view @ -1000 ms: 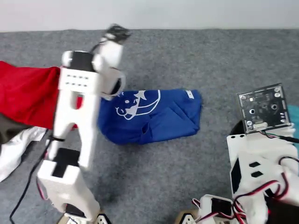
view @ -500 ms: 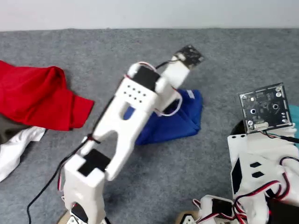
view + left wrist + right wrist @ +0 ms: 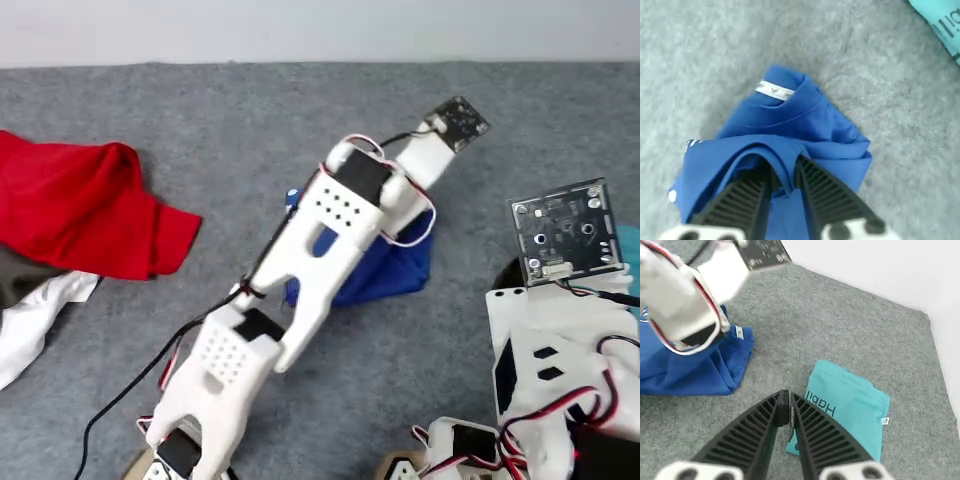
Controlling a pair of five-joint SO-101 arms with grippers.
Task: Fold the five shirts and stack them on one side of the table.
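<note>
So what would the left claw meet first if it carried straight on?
The blue shirt: the left claw grips a fold of it, and more of that shirt lies just ahead, probably before the grey table.

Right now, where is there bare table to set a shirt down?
Bare grey table runs along the far edge, and between the red shirt and blue shirt. A gap also separates blue shirt from teal shirt. Crowded: the left edge, around the white shirt.
</note>
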